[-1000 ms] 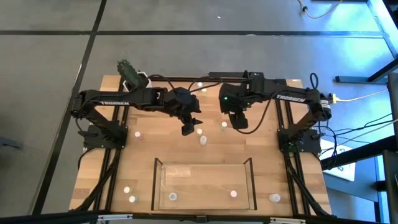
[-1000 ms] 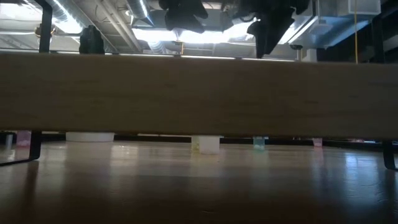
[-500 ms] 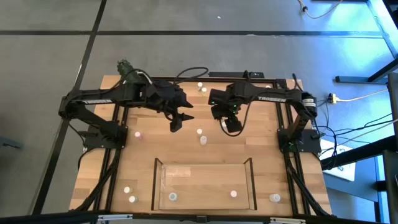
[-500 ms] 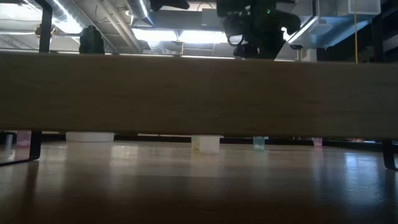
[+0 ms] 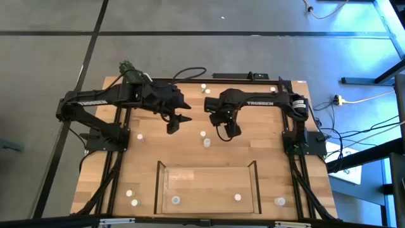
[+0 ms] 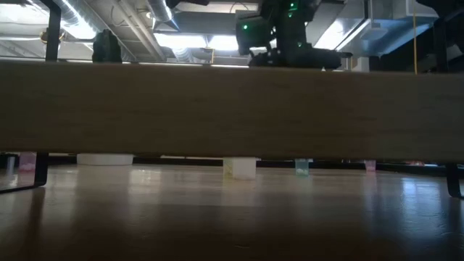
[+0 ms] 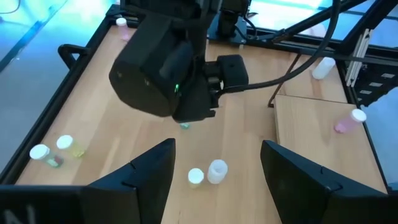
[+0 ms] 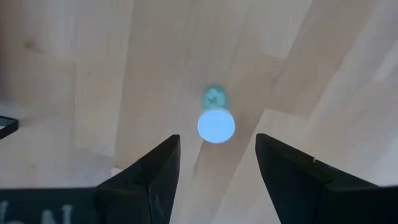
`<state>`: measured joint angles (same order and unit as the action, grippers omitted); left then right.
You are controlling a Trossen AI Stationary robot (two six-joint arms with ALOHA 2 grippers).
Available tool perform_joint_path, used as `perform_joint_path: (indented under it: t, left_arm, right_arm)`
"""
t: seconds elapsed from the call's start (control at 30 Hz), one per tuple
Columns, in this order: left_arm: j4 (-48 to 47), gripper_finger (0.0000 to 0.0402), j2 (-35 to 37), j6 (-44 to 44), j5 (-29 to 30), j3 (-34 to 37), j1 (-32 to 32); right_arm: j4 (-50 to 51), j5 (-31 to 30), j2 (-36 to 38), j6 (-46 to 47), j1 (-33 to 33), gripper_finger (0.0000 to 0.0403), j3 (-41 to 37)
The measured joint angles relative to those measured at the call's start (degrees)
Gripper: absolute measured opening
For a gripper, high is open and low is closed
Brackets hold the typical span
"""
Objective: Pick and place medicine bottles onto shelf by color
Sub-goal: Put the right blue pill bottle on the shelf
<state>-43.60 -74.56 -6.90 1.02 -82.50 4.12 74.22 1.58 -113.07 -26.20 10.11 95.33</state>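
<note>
Eleven medicine bottles show from above, and a twelfth only in the right wrist view. Two lie inside the shelf [image 5: 158, 185], a pale one [image 5: 176, 200] near its left wall and a pinkish one [image 5: 238, 197] toward its right. Three sit outside it by the tabletop's [image 5: 272, 158] front edge: a pair [image 5: 131, 197] left of the shelf and a single bottle [image 5: 280, 201] just right of it. Two more [image 5: 205, 88] stand close together at the far edge, two [image 5: 205, 138] sit mid-tabletop, one stands by the far right corner, and a pink-capped one [image 5: 140, 135] sits near the left side.

The right end effector [image 5: 231, 132] hangs over the teal bottle [image 8: 216, 124], fingers about half open, the bottle below them and untouched. The left end effector [image 5: 172, 125] hovers just left of the middle pair, also about half open and holding nothing.

One cactus pot [image 5: 128, 68] stands at the far left corner. Bare wood lies between the middle pair and the shelf's far wall.
</note>
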Motion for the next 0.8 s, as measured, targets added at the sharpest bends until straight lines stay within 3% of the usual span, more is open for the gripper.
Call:
perform_joint_path:
  t: [0.8]
  left_arm:
    - [-1.02, 0.0231, 0.00, -0.10, 1.44, 0.00, 0.00]
  right_arm:
    - [-5.09, 1.56, -0.73, 8.74, 0.28, 0.0211, 0.00]
